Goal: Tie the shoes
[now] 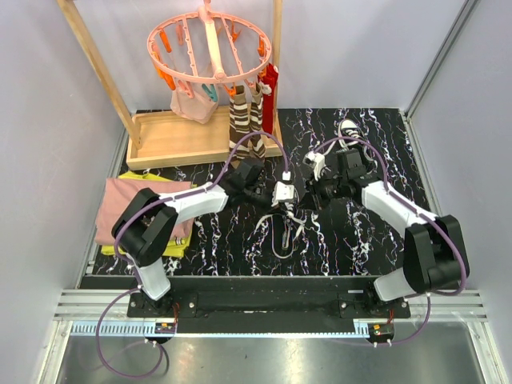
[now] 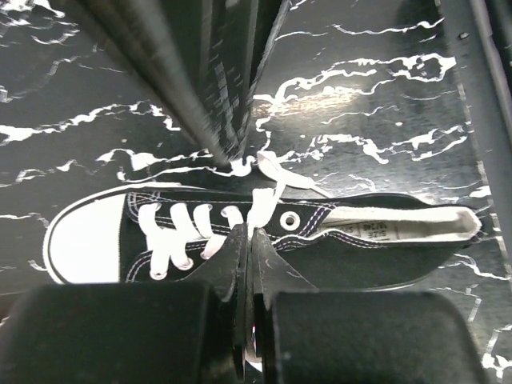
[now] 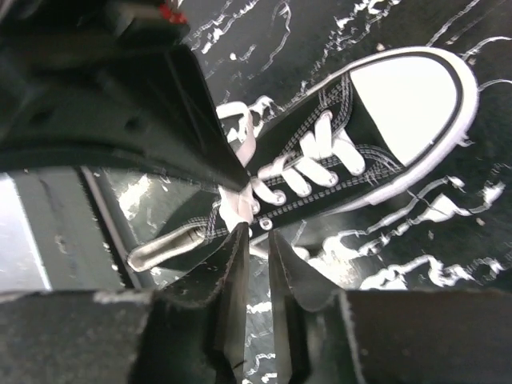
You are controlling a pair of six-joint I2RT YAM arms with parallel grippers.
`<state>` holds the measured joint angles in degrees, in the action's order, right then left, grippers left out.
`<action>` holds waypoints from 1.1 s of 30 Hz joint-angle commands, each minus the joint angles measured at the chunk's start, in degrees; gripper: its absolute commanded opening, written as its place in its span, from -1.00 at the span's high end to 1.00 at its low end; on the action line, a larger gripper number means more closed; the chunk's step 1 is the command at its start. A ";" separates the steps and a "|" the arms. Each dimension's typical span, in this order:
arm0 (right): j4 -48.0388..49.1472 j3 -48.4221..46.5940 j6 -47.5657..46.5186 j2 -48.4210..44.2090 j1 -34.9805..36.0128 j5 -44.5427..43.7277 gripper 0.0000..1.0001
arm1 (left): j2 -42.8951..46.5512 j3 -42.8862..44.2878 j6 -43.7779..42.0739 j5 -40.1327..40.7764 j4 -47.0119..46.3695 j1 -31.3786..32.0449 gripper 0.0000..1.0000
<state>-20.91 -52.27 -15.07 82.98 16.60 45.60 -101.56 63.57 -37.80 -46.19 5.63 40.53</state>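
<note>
One black sneaker (image 2: 336,248) with a white toe cap (image 2: 80,240) lies mid-table under both grippers. It also shows in the right wrist view (image 3: 376,120). Its loose white laces (image 1: 282,236) trail toward the near edge. My left gripper (image 2: 252,234) is shut on a white lace near the top eyelets. My right gripper (image 3: 256,232) hovers beside the same eyelets. Its jaws stand a narrow gap apart with bare table between them, and a lace (image 3: 238,210) lies at the tip of one finger. The second sneaker (image 1: 349,128) stands at the back right.
A wooden rack base (image 1: 184,138) stands at the back left. A pink round peg hanger (image 1: 210,44) and brown striped socks (image 1: 244,120) hang over it. Folded pink cloth (image 1: 140,204) lies at the left edge. The mat is black marble (image 1: 240,240).
</note>
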 commanded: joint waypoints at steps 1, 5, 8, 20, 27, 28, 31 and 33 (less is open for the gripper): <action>-0.45 -4.24 4.34 3.58 -0.25 5.01 0.53 | 3.82 -2.66 -2.10 6.02 -9.22 0.51 1.00; -0.10 -6.69 6.28 7.19 -0.16 5.72 0.58 | 4.79 -5.29 -2.80 8.48 -14.32 0.95 1.00; 0.25 -7.58 7.16 9.30 -0.16 5.99 0.70 | 4.88 -6.44 -2.63 9.45 -17.04 0.95 1.00; 0.60 -7.50 10.94 11.68 -0.25 7.39 0.56 | 7.16 -16.10 -2.81 16.38 -35.04 3.59 1.00; 0.52 -5.39 11.47 10.63 -0.17 8.54 0.49 | 6.55 -21.56 -1.58 23.08 -47.10 6.05 1.00; 0.52 -5.21 11.47 10.45 -0.16 8.36 0.49 | 6.20 -22.08 -1.23 23.43 -49.03 6.14 1.00; 0.69 -4.51 11.47 10.27 -0.25 8.19 0.59 | 5.67 -22.70 1.32 26.23 -53.16 6.66 1.00; 0.78 -4.07 11.64 10.19 -0.25 8.36 0.74 | 5.49 -22.79 3.34 28.52 -54.84 6.84 1.00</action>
<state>-20.86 -57.04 -4.03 95.37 16.53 52.18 -96.60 41.06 -37.56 -23.59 -37.10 47.05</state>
